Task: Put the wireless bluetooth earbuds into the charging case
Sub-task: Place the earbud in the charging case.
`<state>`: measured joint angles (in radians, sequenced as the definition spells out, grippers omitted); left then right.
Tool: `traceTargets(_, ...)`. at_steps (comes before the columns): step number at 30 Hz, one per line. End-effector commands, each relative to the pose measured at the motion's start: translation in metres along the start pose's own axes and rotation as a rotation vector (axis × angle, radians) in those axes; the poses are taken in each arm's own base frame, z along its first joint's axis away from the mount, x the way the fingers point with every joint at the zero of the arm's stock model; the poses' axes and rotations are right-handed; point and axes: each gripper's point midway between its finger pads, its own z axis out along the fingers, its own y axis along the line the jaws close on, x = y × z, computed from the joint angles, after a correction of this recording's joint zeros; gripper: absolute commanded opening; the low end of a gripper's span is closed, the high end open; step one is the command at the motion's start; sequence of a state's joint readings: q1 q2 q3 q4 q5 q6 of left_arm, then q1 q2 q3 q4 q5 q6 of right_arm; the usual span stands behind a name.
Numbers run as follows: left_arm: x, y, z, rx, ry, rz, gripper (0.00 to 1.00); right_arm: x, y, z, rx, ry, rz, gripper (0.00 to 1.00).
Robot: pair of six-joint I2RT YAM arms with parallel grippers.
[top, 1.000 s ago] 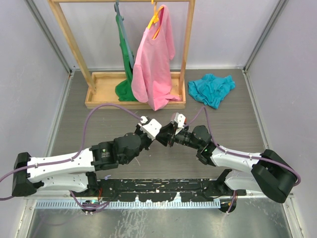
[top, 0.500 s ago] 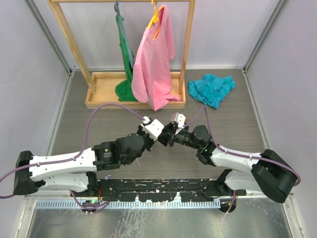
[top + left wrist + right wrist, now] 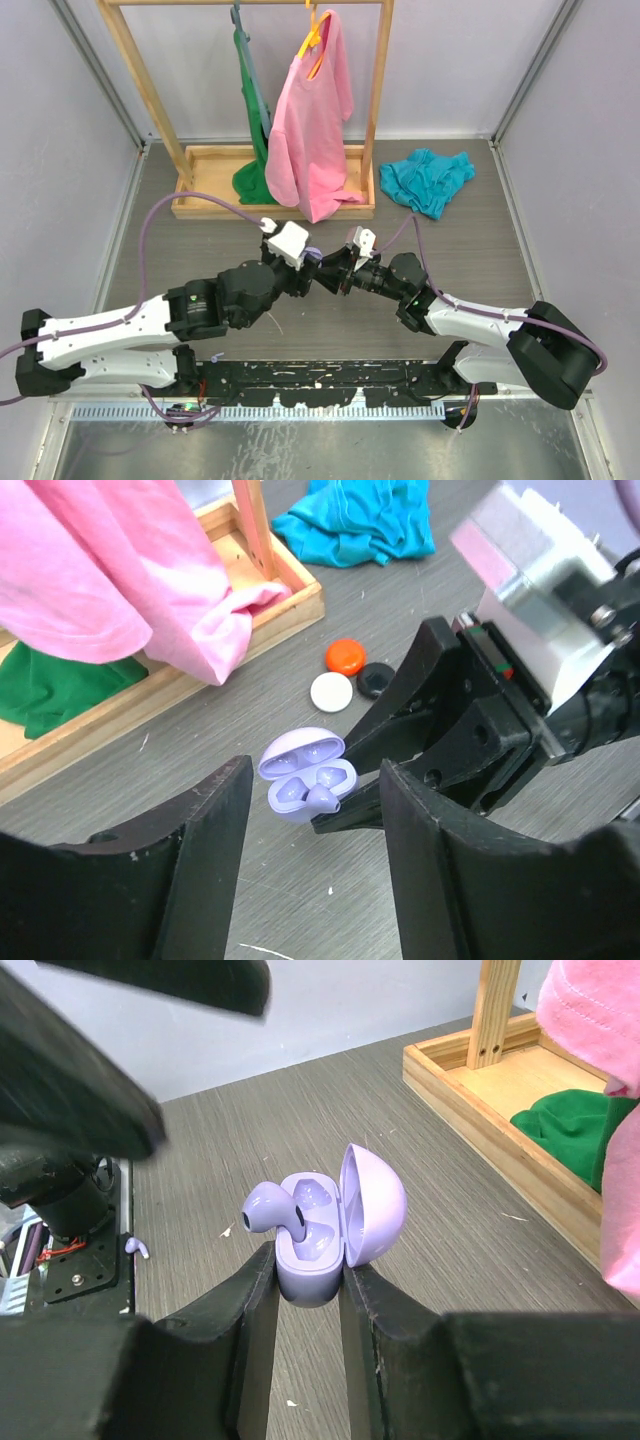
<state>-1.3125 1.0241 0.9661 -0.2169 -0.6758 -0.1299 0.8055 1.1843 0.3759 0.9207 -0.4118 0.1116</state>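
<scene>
My table (image 3: 480, 260) is grey wood-grain and fills the middle of the top view; pale lilac-grey walls (image 3: 50, 200) close it in at left, right and rear; a wooden clothes rack (image 3: 134, 70) stands upper centre on its tray base (image 3: 205, 165); a pink shirt (image 3: 310, 130) and a green garment (image 3: 250, 185) hang there; a teal cloth (image 3: 428, 180) lies crumpled upper right; the light is even.
</scene>
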Motion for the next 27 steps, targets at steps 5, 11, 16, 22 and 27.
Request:
traceTargets(5, -0.030, 0.013, -0.016, -0.059, -0.019, -0.156, 0.60, -0.031, 0.000, 0.003, 0.007, -0.105, -0.034, 0.01)
traceTargets(11, -0.011, 0.007, -0.010, -0.063, 0.054, -0.146, 0.62, -0.030, 0.000, 0.003, 0.008, -0.101, -0.033, 0.01)
traceTargets(16, 0.006, 0.008, -0.006, -0.079, 0.118, -0.121, 0.64, -0.031, 0.000, 0.003, 0.006, -0.104, -0.034, 0.01)
traceTargets(22, 0.021, 0.022, -0.002, -0.132, 0.169, -0.117, 0.62, -0.031, 0.001, 0.002, 0.006, -0.104, -0.035, 0.01)
traceTargets(27, 0.029, 0.041, 0.000, -0.192, 0.195, -0.143, 0.60, -0.032, 0.000, 0.002, 0.007, -0.105, -0.035, 0.01)
